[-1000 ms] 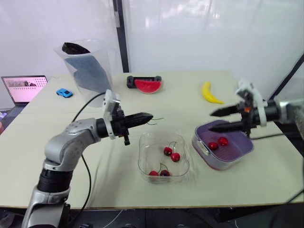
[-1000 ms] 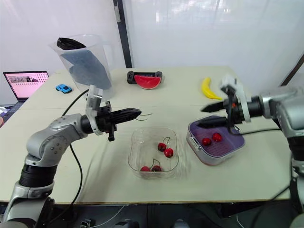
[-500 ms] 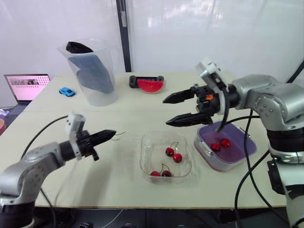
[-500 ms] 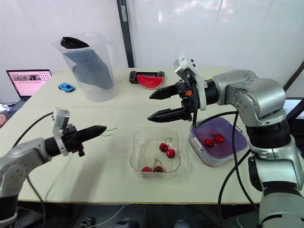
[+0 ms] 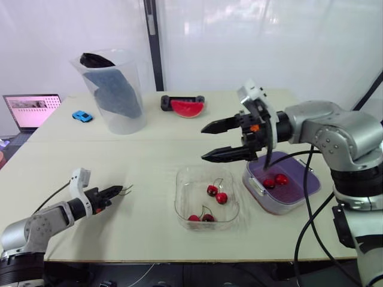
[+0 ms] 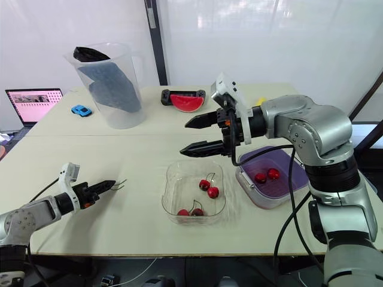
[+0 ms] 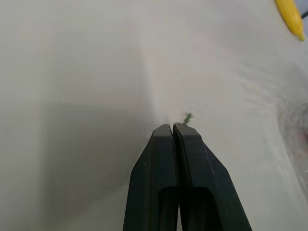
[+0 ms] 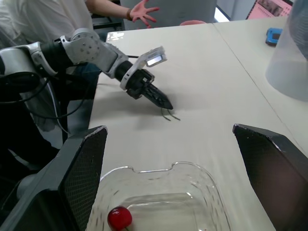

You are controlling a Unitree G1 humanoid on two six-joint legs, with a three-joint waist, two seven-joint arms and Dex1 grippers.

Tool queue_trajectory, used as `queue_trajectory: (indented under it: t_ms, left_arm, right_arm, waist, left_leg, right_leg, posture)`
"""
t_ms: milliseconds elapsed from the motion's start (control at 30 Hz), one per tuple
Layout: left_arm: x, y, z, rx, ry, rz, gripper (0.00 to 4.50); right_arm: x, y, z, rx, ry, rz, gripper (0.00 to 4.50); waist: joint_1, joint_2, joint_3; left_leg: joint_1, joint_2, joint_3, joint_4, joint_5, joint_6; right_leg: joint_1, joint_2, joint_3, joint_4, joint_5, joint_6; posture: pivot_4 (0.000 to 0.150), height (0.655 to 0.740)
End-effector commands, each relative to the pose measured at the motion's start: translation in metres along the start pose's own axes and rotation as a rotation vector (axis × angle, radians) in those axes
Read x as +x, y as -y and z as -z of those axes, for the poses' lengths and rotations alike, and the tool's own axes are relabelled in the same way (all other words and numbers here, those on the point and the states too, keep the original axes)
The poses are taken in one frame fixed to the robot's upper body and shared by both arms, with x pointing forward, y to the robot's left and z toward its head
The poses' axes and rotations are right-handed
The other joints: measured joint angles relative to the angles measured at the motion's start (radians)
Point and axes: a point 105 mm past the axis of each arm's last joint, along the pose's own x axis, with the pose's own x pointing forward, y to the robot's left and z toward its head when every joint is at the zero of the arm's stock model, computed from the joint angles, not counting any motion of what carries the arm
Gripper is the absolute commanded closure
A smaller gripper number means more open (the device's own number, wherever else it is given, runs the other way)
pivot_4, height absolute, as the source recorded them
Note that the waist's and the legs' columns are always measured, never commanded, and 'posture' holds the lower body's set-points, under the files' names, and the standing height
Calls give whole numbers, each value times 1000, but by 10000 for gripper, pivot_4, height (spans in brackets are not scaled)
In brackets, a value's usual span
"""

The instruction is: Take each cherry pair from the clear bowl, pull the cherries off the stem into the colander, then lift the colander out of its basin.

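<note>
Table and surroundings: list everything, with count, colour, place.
Bowl: 1, clear, front centre.
Colander: 1, purple, in grey basin right of bowl.
Cherries: 4 red, two pairs in bowl; 2 loose in colander.
Stem: 1, green, front left, pinched.
Jug: 1, clear, dark cloth inside, back left.
Toy car: 1, blue, beside jug.
Laptop: 1, open, far left.
Watermelon slice: 1, red, back centre.
Banana: 1, yellow, back right.
Person's hand: 1, beyond table.
Left gripper: shut on stem.
Right gripper: open, above bowl.
</note>
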Motion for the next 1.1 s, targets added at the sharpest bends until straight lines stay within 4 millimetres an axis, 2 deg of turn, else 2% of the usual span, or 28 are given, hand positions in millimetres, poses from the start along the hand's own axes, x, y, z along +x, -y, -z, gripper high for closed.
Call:
queue_trajectory:
  t_ms: [33, 233, 300, 400, 467, 500, 567, 667, 767, 833, 967, 1100]
  left_arm:
    - [-7, -3, -16, 24, 50, -28, 31372]
    - [-17, -3, -34, 41, 118, -39, 309]
    - [-26, 5, -46, 59, 156, -10, 309]
    - [-47, 20, -73, 149, 227, 12, 309]
    - [-52, 44, -83, 220, 244, 105, 309]
    - [-53, 69, -86, 290, 245, 209, 309]
    - [-55, 106, -82, 388, 225, 375, 309]
    - [-53, 158, -56, 557, 58, 617, 309]
    - [-51, 183, -46, 656, -23, 736, 309]
    - [-50, 192, -47, 681, -37, 780, 309]
    - [-37, 197, -43, 819, -52, 785, 309]
    - [-11, 183, -64, 1015, 90, 623, 309]
  right_arm:
    - [-2, -6, -12, -38, 40, 0, 0]
    - [-3, -9, -11, -32, 46, -5, 0]
    - [-4, -10, -11, -33, 40, -5, 0]
    - [-10, -12, -14, -34, 42, -5, 0]
    - [-11, -12, -12, -34, 23, 2, 0]
    - [-12, -12, -8, -34, -4, 7, 0]
    - [-11, -13, 1, -37, -57, 11, 0]
    - [-3, -23, 20, -107, -157, -8, 0]
    - [4, -28, 27, -218, -205, 14, 0]
    - [5, -31, 31, -265, -245, 15, 0]
    - [3, -38, 45, -147, -377, -24, 0]
    - [12, -31, 57, -48, -488, 7, 0]
  waist:
    - [0, 0, 0]
    - [-4, 0, 0]
    - [-4, 0, 0]
    - [-3, -2, 1]
    - [-2, -2, 0]
    - [1, -2, 0]
    - [7, -2, 0]
    - [5, -4, 0]
    - [-1, -2, 1]
    - [-4, -2, 1]
    - [-3, -2, 1]
    - [-2, -2, 1]
  left_leg:
    - [0, 0, 0, 0, 0, 0]
    - [0, 0, 0, 0, 0, 0]
    - [0, 0, 0, 0, 0, 0]
    - [-1, 1, 0, 0, 0, 0]
    - [-4, 1, 0, 0, 0, 0]
    - [-4, 1, 0, 0, 0, 0]
    - [-4, 0, 0, 0, 0, 0]
    - [-4, 0, 0, 0, 0, 0]
    - [-4, 0, 2, 0, 0, -1]
    - [-4, 0, 2, 0, 0, -1]
    - [-4, 0, 2, 0, 0, 0]
    - [-4, 0, 1, 0, 0, 0]
  right_leg:
    - [0, 0, 0, 0, 0, 0]
    - [0, 0, 0, 0, 0, 0]
    - [-1, 0, 0, 0, 0, 0]
    - [-2, 0, 0, 1, 0, 0]
    - [-4, -1, 0, 1, 0, 0]
    - [-4, -1, 0, 1, 0, 0]
    - [-4, -3, 0, 0, 0, 0]
    - [-3, -4, 0, -1, 0, 0]
    - [-3, -3, 0, -1, 0, 0]
    - [-4, 0, 0, 0, 0, 0]
    - [-4, 1, 0, 0, 0, 0]
    - [-3, 1, 0, 0, 0, 0]
  posture:
    - [1500, 7400]
    - [1500, 7400]
    - [1500, 7400]
    - [1500, 7400]
    - [1500, 7400]
    - [1500, 7400]
    - [1500, 7400]
    - [1500, 7400]
    - [1500, 7400]
    - [1500, 7400]
    - [1500, 7400]
    - [1500, 7400]
